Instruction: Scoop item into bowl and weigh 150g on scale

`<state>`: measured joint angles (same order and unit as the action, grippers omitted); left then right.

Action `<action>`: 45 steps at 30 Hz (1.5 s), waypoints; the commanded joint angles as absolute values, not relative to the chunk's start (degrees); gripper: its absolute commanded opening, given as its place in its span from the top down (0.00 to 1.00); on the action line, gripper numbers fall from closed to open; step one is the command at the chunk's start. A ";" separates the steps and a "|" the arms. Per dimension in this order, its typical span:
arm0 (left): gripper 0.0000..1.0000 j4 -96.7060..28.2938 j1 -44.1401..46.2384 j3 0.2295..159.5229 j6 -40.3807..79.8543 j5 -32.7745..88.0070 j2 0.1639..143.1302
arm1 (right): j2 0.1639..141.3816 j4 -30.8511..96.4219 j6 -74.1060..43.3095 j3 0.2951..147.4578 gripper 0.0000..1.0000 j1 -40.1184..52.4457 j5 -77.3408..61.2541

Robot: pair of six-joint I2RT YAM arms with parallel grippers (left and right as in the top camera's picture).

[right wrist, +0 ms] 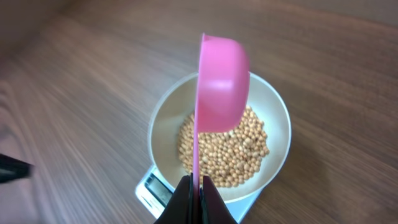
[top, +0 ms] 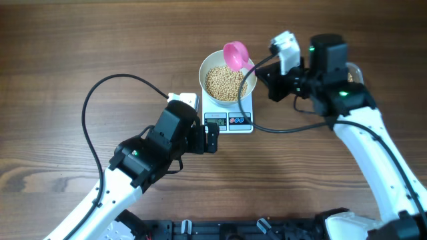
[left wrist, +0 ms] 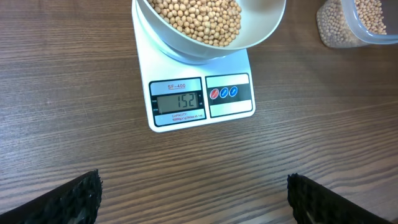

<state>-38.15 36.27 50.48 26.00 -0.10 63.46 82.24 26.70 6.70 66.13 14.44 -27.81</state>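
As the right jaws grip a tipped pink scoop (right wrist: 221, 81) over the bowl (right wrist: 163, 127) of beans (right wrist: 239, 155), the scale (left wrist: 199, 93) reads 152, target seemingly reached; left jaws gape open

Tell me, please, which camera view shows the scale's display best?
The left wrist view: the display on the scale faces the camera, digits legible. Overhead shows it small and unreadable. The right wrist view catches only a sliver of it below the bowl.

A pink scoop (right wrist: 221, 81) is tipped on its side above the wood-grain table (top: 60, 53); a clear tub (left wrist: 329, 31) stands there.
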 commanded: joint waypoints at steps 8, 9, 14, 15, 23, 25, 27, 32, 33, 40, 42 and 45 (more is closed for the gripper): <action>0.00 -37.98 36.53 50.78 26.33 0.19 63.55 | 90.45 24.43 11.90 67.18 0.96 19.33 -14.55; 0.00 -37.98 36.53 50.78 26.33 0.19 63.55 | 90.56 23.42 11.88 67.18 0.96 19.33 -12.91; 0.00 -37.98 36.53 50.78 26.33 0.19 63.55 | 90.65 24.32 11.84 67.09 0.96 19.33 -10.35; 0.00 -37.98 36.53 50.78 26.33 0.19 63.55 | 90.67 24.75 11.84 67.05 0.96 19.33 -10.35; 0.00 -37.98 36.53 50.78 26.33 0.19 63.55 | 91.11 27.70 11.81 67.05 0.96 19.33 -14.41; 0.00 -37.98 36.53 50.78 26.33 0.19 63.55 | 92.16 27.64 11.86 67.05 0.96 19.33 -14.41; 0.00 -37.98 36.53 50.78 26.33 0.19 63.55 | 93.03 27.68 11.81 67.05 0.96 19.33 -14.44; 0.00 -37.98 36.53 50.78 26.33 0.19 63.55 | 93.34 27.51 10.02 67.05 0.96 21.34 -14.48; 0.00 -37.98 36.53 50.78 26.33 0.19 63.55 | 93.34 27.20 7.09 67.07 0.96 21.87 -14.92; 0.00 -37.98 36.53 50.78 26.33 0.19 63.55 | 93.17 24.75 -0.60 67.09 0.96 21.89 -17.23; 0.00 -37.98 36.53 50.78 26.33 0.19 63.55 | 92.51 24.01 -0.67 67.18 0.96 21.89 -17.21; 0.00 -37.98 36.53 50.78 26.33 0.21 63.55 | 90.78 23.81 -6.02 67.18 0.96 21.50 -17.28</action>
